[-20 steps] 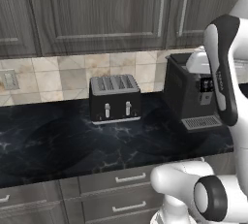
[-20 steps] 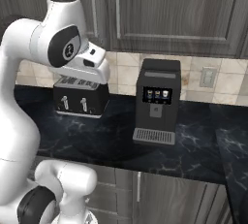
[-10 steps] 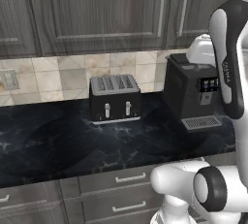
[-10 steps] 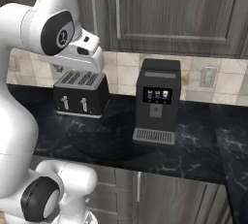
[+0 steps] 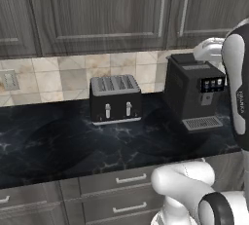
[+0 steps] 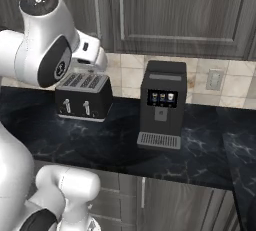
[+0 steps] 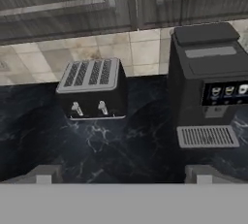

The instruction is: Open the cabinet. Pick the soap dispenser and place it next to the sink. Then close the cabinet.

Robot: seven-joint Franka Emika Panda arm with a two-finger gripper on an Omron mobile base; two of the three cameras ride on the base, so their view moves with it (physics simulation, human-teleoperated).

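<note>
Cabinet [image 5: 116, 12] doors are staying shut up on the wall, above the black counter [image 5: 53, 146]. It is dark grey-brown wood with 2 doors, and 2 long silver handles [image 5: 162, 9] are standing side by side near the middle. In the right base view the same cabinet [image 6: 180, 10] is hanging over the tiles [image 6: 200, 75] on the wall.

A black toaster [image 5: 115, 98] with 4 slots is sitting on the counter against the tiled wall. A black coffee machine [image 5: 194, 90] is sitting just beside it, to the right in the left base view, with little lit buttons on its front. The 2 are near each other but not touching. In the hand view the toaster [image 7: 93, 88] is on the left and the coffee machine [image 7: 209, 85] is on the right, and the bottom edge of the cabinet [image 7: 72, 0] is running across the top.

The gripper [image 7: 123, 175] is looking down at the counter from above, with its 2 finger tips [image 7: 43, 174] poking up at the bottom of the hand view. Its jaws are standing wide apart and are holding nothing. The white arm [image 6: 42, 50] is bending high in front of the toaster in the right base view.

Grey drawers [image 5: 121, 190] with short handles are sitting under the counter. A wall socket [image 6: 215, 79] is on the tiles to the right of the coffee machine.
</note>
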